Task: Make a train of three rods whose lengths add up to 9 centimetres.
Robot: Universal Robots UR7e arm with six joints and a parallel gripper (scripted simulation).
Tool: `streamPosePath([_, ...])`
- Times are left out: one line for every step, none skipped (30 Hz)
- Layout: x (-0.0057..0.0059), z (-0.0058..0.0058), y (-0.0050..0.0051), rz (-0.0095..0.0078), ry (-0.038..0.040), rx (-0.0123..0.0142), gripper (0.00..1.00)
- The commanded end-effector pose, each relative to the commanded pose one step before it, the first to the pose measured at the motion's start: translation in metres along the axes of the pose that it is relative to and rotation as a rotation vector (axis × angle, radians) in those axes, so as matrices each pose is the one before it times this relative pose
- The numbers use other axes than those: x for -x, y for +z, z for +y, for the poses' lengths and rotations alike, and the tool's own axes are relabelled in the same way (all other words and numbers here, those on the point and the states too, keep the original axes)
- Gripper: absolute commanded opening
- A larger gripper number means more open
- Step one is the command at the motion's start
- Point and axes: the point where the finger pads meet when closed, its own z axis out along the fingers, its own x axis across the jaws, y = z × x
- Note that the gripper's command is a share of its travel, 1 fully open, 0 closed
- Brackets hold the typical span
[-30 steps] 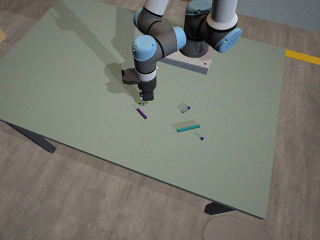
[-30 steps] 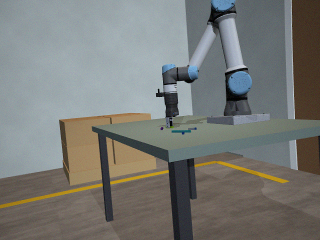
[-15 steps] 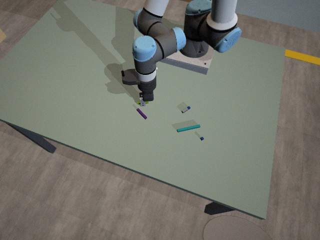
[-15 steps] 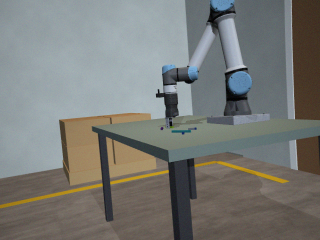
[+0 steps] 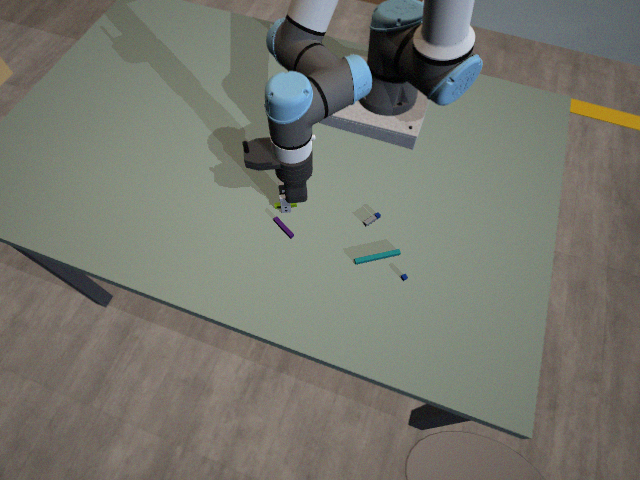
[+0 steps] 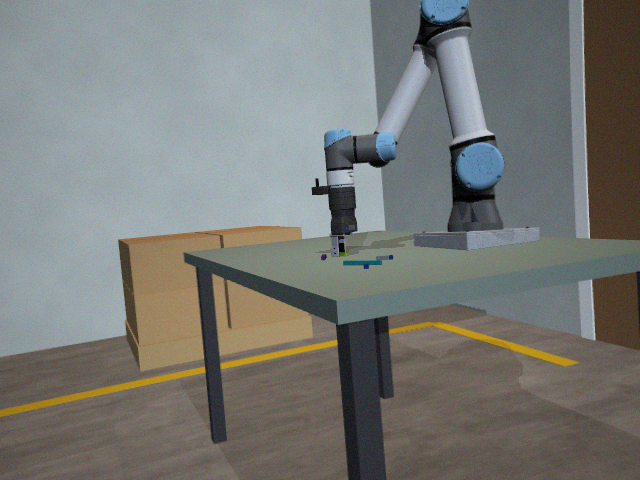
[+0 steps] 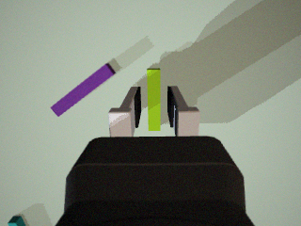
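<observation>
While open jaws [image 5: 285,206] [image 6: 339,253] flank it, lime rod [image 5: 293,205] [image 6: 343,254] [image 7: 154,100], slim, straight, flat

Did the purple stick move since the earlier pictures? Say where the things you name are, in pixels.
No, the purple stick [image 5: 283,227] [image 6: 323,256] [image 7: 84,89] hasn't moved: in the top view it lies at the same spot and slant beside the turquoise stick [image 5: 377,256] [image 6: 362,262] [image 7: 17,220].
</observation>
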Motion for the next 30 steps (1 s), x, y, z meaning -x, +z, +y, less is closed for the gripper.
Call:
streamPosePath([-0.00111,-0.00016,0.0005,0.00079,0.00159,0.0002,0.54])
streamPosePath([0.0,0.0,0.0,0.0,0.0,0.0,0.54])
streamPosePath([0.0,0.0,0.0,0.0,0.0,0.0,0.54])
streamPosePath([0.0,0.0,0.0,0.0,0.0,0.0,0.54])
streamPosePath([0.0,0.0,0.0,0.0,0.0,0.0,0.54])
streamPosePath([0.0,0.0,0.0,0.0,0.0,0.0,0.54])
streamPosePath([0.0,0.0,0.0,0.0,0.0,0.0,0.54])
streamPosePath([0.0,0.0,0.0,0.0,0.0,0.0,0.54])
streamPosePath([0.0,0.0,0.0,0.0,0.0,0.0,0.54])
streamPosePath([0.0,0.0,0.0,0.0,0.0,0.0,0.24])
streamPosePath([0.0,0.0,0.0,0.0,0.0,0.0,0.24])
streamPosePath([0.0,0.0,0.0,0.0,0.0,0.0,0.24])
streamPosePath([0.0,0.0,0.0,0.0,0.0,0.0,0.24])
streamPosePath([0.0,0.0,0.0,0.0,0.0,0.0,0.24])
streamPosePath([0.0,0.0,0.0,0.0,0.0,0.0,0.24])
streamPosePath([0.0,0.0,0.0,0.0,0.0,0.0,0.24])
streamPosePath([0.0,0.0,0.0,0.0,0.0,0.0,0.24])
streamPosePath([0.0,0.0,0.0,0.0,0.0,0.0,0.24])
streamPosePath([0.0,0.0,0.0,0.0,0.0,0.0,0.24])
streamPosePath([0.0,0.0,0.0,0.0,0.0,0.0,0.24])
streamPosePath([0.0,0.0,0.0,0.0,0.0,0.0,0.24])
streamPosePath([0.0,0.0,0.0,0.0,0.0,0.0,0.24])
streamPosePath([0.0,0.0,0.0,0.0,0.0,0.0,0.24])
streamPosePath([0.0,0.0,0.0,0.0,0.0,0.0,0.24])
streamPosePath([0.0,0.0,0.0,0.0,0.0,0.0,0.24])
streamPosePath([0.0,0.0,0.0,0.0,0.0,0.0,0.24])
streamPosePath([0.0,0.0,0.0,0.0,0.0,0.0,0.24])
streamPosePath([0.0,0.0,0.0,0.0,0.0,0.0,0.24])
streamPosePath([0.0,0.0,0.0,0.0,0.0,0.0,0.24])
streamPosePath([0.0,0.0,0.0,0.0,0.0,0.0,0.24])
